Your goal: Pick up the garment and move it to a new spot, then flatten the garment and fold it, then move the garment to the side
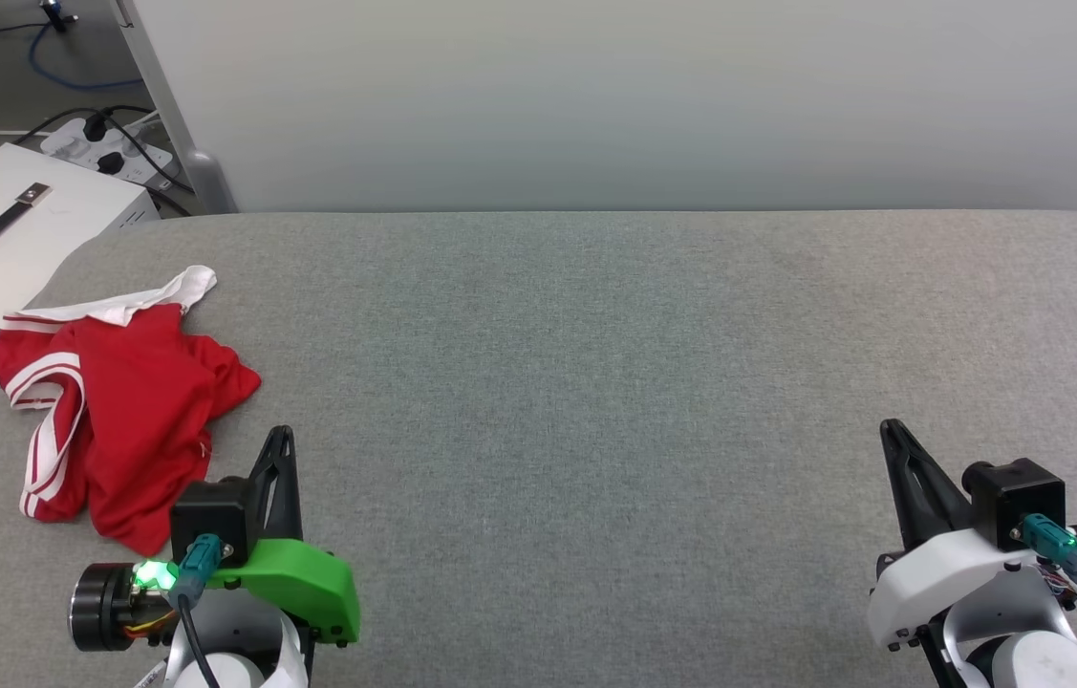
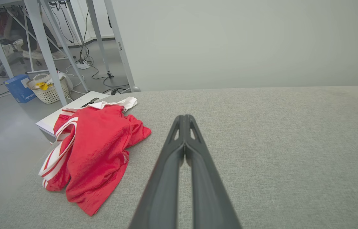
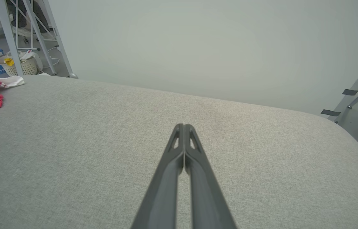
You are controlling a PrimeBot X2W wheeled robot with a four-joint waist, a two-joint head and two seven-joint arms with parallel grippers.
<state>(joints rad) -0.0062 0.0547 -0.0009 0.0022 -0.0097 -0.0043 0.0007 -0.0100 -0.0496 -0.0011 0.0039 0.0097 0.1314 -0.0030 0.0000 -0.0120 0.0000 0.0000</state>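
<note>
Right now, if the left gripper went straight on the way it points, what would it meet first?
Probably the bare grey surface, then the pale wall; depth is unclear. The left gripper, shut, points past the garment, which lies off to its left.

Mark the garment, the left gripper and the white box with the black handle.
garment (image 1: 132, 411), head view: on the crumpled red cloth near its middle.
left gripper (image 1: 282, 438), head view: at the tips of its shut fingers.
white box (image 1: 70, 191), head view: on its bare top, beside the handle.
</note>
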